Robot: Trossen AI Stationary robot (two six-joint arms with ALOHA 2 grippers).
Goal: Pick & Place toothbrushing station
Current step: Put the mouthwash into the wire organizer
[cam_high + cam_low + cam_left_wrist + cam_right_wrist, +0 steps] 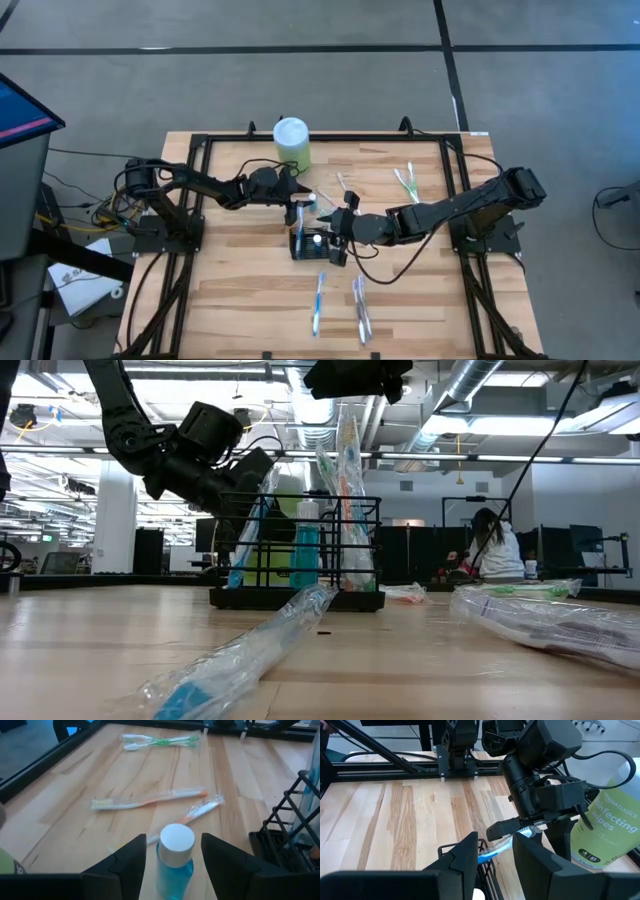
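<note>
Both arms meet mid-table in the high view, right over the toothbrushing station (318, 245). The left gripper (303, 203) sits just on the far side of it, the right gripper (338, 228) practically on its right edge, so right is nearer.

Low view: a bagged toothbrush (240, 655) lies closest, and behind it the station stands upright, already holding brushes and a blue bottle (305, 545). You only get that height from here.

Left wrist view: fingers spread on either side of a white-capped blue bottle (175, 860), with the station's mesh off to one side.

Right wrist view: fingers parted, holding nothing, the station's rim right below. It also shows the left gripper beside a green wipes canister (605, 827).
</note>
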